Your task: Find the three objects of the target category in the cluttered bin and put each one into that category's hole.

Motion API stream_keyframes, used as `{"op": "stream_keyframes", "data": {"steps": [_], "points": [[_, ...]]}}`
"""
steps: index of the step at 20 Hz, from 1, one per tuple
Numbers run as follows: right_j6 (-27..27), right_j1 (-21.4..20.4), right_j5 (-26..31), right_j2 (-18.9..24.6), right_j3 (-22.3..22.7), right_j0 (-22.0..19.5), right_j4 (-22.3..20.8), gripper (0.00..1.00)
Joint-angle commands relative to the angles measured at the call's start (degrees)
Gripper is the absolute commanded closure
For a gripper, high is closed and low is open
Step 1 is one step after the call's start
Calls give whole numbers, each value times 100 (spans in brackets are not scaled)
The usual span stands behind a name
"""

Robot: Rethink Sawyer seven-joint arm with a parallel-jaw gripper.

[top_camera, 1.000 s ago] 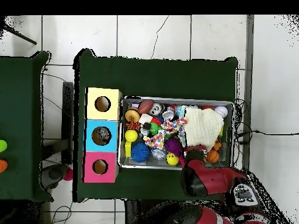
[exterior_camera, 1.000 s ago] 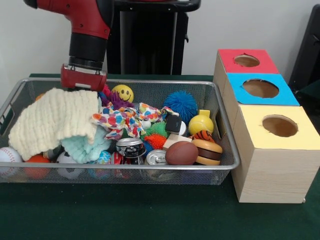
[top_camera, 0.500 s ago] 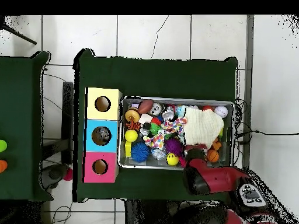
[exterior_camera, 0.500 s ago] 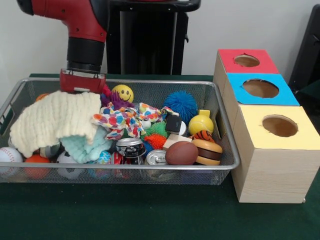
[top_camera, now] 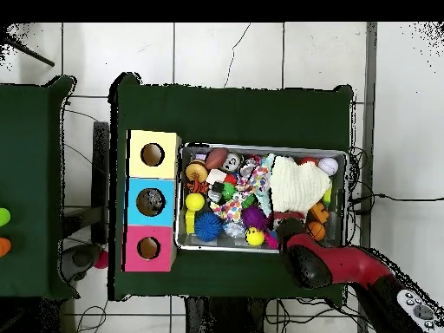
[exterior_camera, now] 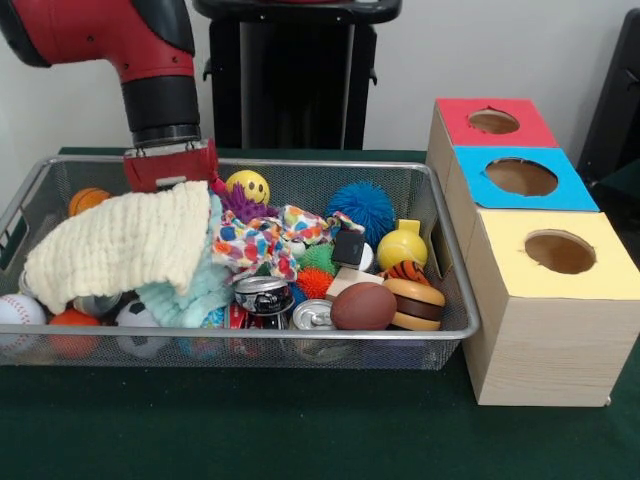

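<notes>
A wire bin (exterior_camera: 300, 338) holds a jumble of toys, cans and cloths. My gripper (exterior_camera: 172, 178) is at the bin's back left, shut on the upper corner of a cream knitted cloth (exterior_camera: 120, 240) that drapes down to the left; the cloth hides the fingertips. From above, the gripper (top_camera: 293, 234) meets the cream cloth (top_camera: 290, 184) at the near side of the bin (top_camera: 260, 147). A turquoise cloth (exterior_camera: 190, 295) and a polka-dot cloth (exterior_camera: 255, 240) lie beside it. Red (exterior_camera: 493, 122), blue (exterior_camera: 520, 178) and yellow (exterior_camera: 558, 252) boxes with holes stand to the right.
In the bin are a yellow smiley ball (exterior_camera: 246, 185), a blue spiky ball (exterior_camera: 361, 208), a brown football (exterior_camera: 363, 306), a burger toy (exterior_camera: 415, 303), two cans (exterior_camera: 262, 293), a baseball (exterior_camera: 17, 312) and an orange ball (exterior_camera: 88, 199).
The arm has swung round and the gripper has shifted slightly right and down. The cream cloth has bunched narrower, uncovering the orange ball at the back left.
</notes>
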Motion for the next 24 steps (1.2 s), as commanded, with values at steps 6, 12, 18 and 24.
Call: {"op": "stream_keyframes", "data": {"steps": [6, 12, 18, 24], "points": [[715, 180, 966, 2770, 865, -318, 1493, 100], [1032, 29, 412, 2385, 1373, -96, 1761, 100], [902, -116, 438, 2421, 1422, -99, 1954, 100], [685, -267, 576, 2325, 1359, -71, 1939, 100]]}}
